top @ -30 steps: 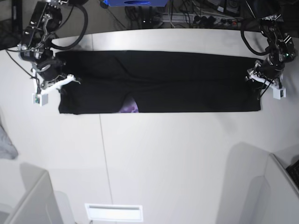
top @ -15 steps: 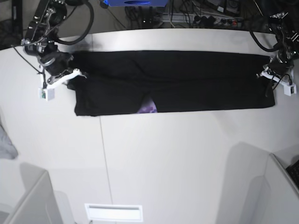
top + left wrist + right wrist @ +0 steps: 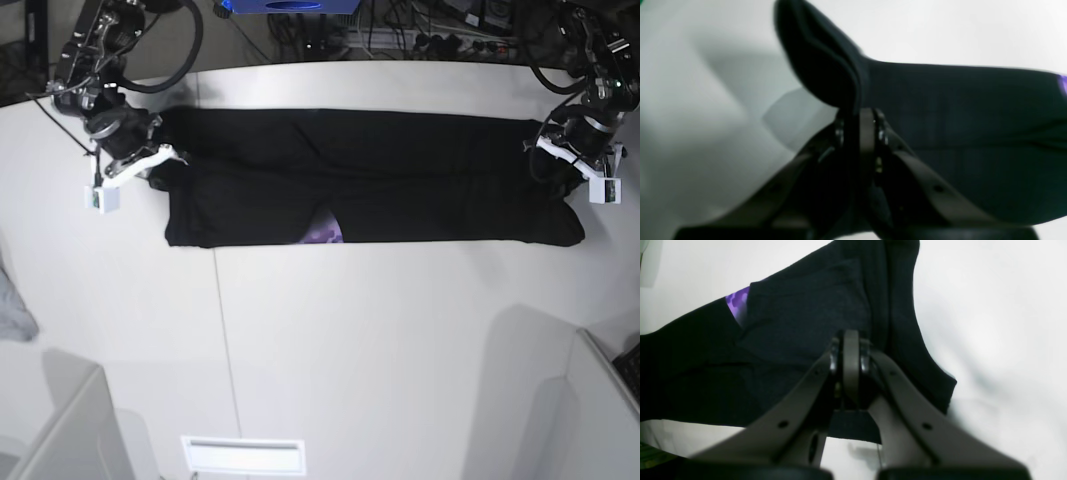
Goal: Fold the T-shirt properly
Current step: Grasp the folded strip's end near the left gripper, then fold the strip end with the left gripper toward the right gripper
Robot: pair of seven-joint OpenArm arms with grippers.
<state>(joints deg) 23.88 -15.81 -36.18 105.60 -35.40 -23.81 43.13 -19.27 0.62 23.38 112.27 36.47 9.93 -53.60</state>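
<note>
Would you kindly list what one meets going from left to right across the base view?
Grey cloth → right gripper → purple print → left gripper.

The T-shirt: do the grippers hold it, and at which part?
Yes. The left gripper and right gripper are each shut on an opposite end edge of the T-shirt.

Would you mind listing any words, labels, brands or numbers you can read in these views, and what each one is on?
None can be read.
T-shirt: only a purple patch of its print shows at the fold; no letters can be made out.
Left gripper and right gripper: no markings visible.
Blue object at the back edge: a mark on it is too small to read.
</note>
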